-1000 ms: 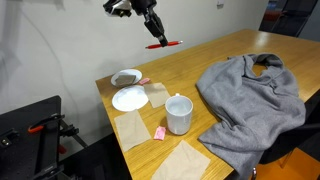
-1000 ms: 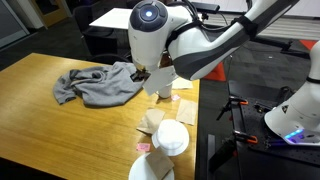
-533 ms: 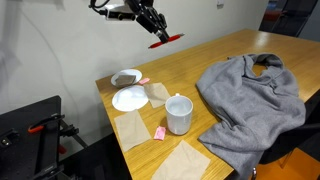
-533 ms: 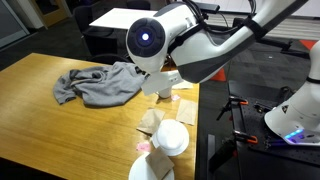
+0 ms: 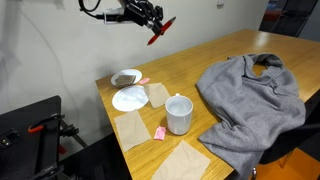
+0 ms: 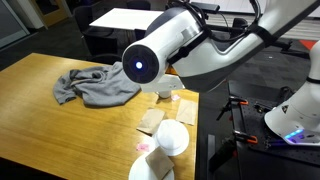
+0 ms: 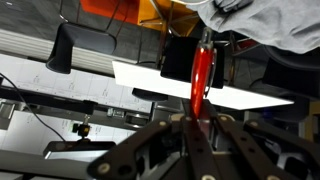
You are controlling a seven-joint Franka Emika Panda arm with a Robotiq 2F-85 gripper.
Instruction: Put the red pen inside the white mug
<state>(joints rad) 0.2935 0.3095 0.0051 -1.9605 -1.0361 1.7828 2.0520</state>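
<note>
My gripper (image 5: 150,24) is shut on the red pen (image 5: 161,30) and holds it high above the table, the pen tilted. In the wrist view the red pen (image 7: 201,75) sticks out from between the closed fingers (image 7: 190,118). The white mug (image 5: 179,113) stands upright and empty near the front of the wooden table, well below and right of the gripper. It also shows in an exterior view (image 6: 171,138), where the arm hides the gripper and pen.
A white plate (image 5: 129,98) and a shallow bowl (image 5: 126,77) sit at the table's left edge. Brown paper napkins (image 5: 132,128) and a small pink block (image 5: 159,133) lie near the mug. A grey garment (image 5: 250,98) covers the right side.
The gripper has moved up and to the left with the pen, away from the mug, and the pen has tipped from near level to a steeper tilt.
</note>
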